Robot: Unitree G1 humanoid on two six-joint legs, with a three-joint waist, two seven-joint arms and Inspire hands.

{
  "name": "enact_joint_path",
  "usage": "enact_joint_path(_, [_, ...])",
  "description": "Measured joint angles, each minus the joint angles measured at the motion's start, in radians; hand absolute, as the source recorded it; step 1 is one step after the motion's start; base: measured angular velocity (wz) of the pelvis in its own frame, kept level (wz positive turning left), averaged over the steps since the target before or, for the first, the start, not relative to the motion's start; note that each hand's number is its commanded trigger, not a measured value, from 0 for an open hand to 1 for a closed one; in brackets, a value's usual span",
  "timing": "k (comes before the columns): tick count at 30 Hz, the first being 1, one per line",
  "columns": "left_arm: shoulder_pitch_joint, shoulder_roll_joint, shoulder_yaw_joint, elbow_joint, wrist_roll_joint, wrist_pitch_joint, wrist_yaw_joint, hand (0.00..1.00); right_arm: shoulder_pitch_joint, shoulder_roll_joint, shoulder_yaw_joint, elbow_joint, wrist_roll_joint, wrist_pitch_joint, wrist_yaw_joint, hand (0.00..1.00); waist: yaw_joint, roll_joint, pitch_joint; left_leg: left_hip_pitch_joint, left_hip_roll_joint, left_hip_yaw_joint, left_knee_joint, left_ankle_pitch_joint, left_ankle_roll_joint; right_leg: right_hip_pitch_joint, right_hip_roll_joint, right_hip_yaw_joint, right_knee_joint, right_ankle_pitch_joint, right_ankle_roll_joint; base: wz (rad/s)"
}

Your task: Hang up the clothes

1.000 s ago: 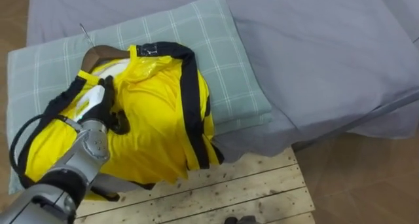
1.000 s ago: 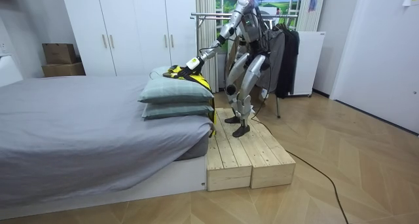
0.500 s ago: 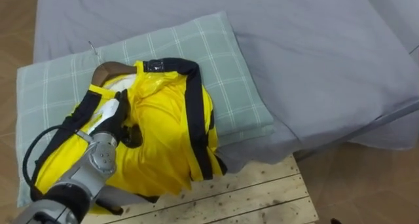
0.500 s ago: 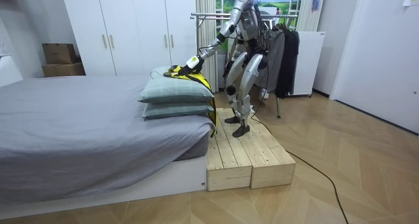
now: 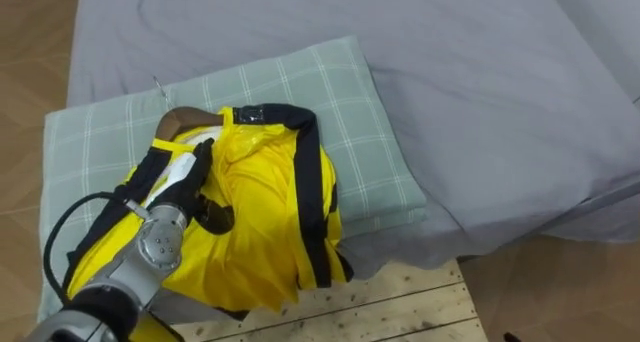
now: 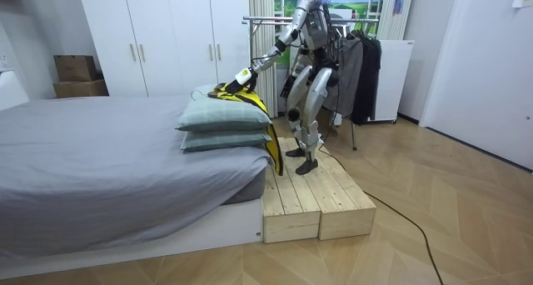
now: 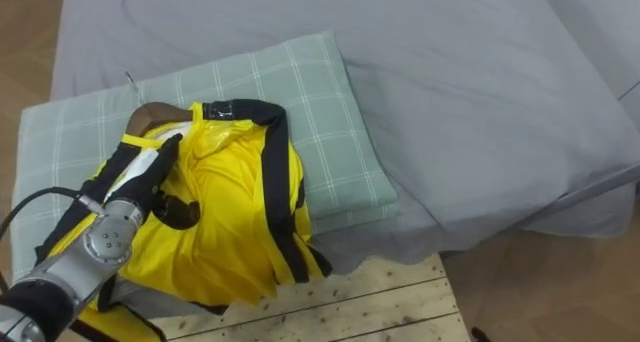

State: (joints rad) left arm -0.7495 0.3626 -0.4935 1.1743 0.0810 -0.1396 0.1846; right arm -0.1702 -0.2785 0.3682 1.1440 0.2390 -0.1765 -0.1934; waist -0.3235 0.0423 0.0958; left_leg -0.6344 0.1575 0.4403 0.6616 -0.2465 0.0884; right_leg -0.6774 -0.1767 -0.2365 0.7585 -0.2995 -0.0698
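Jersey: the yellow jersey (image 5: 260,212) with black trim lies spread on the pillow (image 5: 360,132), already threaded on a wooden hanger (image 5: 182,116). So what is left for you is probably the lift and the carry.
Axis: its long line runs from the collar at the far end to the hem at the near end, slanting a little to the view's right. The hem spills over the pillow's near edge toward the wooden platform (image 5: 400,307).
Pointing: the collar faces away from you. The wire hook (image 5: 160,83) pokes out past it, up and to the left, lying flat on the pillow.
Left hand: your left hand (image 5: 183,185) rests on the jersey's left shoulder, just below the hanger's bare wooden middle. The fingers (image 5: 203,154) are laid out nearly straight toward the collar and the thumb is splayed to the side – apart, with nothing pinched that you can see.
Why there: that spot is likely where the hanger bar sits under the cloth, so it looks like the place to close on wood, not loose fabric.
Right hand: your right hand (image 6: 287,90) hangs by the hip in the room view – it is open.
Stance: you stand on the platform beside the bed (image 5: 480,82), with the clothes rack (image 6: 266,20) just behind.
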Motion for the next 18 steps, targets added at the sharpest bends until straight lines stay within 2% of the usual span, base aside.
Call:
enact_joint_path(10, [0.0, 0.0, 0.0, -0.016, 0.001, 0.0, -0.021, 0.0, 0.004, 0.0, 0.0, 0.002, 0.0, 0.0, 0.001, 0.0, 0.001, 0.002, -0.0017, 0.026, 0.003, -0.006, 0.0, 0.0, 0.0, 0.034, 0.004, -0.007, -0.008, 0.0, 0.0, 0.0])
enact_joint_path(12, [0.001, 0.0, 0.0, -0.016, 0.022, 0.0, -0.02, 0.0, 0.004, 0.0, 0.0, 0.019, -0.001, 0.001, 0.001, 0.0, 0.001, 0.002, -0.0017, 0.035, 0.003, -0.007, -0.001, 0.0, 0.0, 0.045, 0.004, -0.008, -0.011, 0.001, 0.001, 0.0])
enact_joint_path(14, [0.002, 0.0, 0.001, -0.016, 0.067, 0.0, -0.011, 0.0, 0.006, -0.002, 0.0, 0.022, -0.002, 0.002, 0.001, 0.0, 0.002, 0.006, -0.0066, 0.04, 0.004, -0.009, -0.002, 0.001, -0.001, 0.051, 0.007, -0.01, -0.016, 0.003, 0.002, 0.0])
enact_joint_path(16, [0.002, -0.005, 0.003, -0.016, 0.091, 0.0, 0.012, 0.0, 0.011, -0.002, 0.001, 0.028, -0.002, 0.002, 0.001, 0.0, 0.004, 0.006, -0.0068, 0.046, 0.005, -0.008, -0.002, 0.001, -0.002, 0.057, 0.007, -0.01, -0.015, 0.004, 0.001, 0.0])
enact_joint_path(18, [0.003, -0.011, 0.038, -0.017, 0.134, -0.004, 0.049, 0.0, 0.022, -0.002, -0.002, 0.032, -0.006, 0.001, -0.002, 0.0, 0.006, 0.006, -0.0075, 0.054, 0.005, -0.008, -0.003, 0.001, -0.002, 0.065, 0.007, -0.01, -0.016, 0.004, 0.001, 0.0])
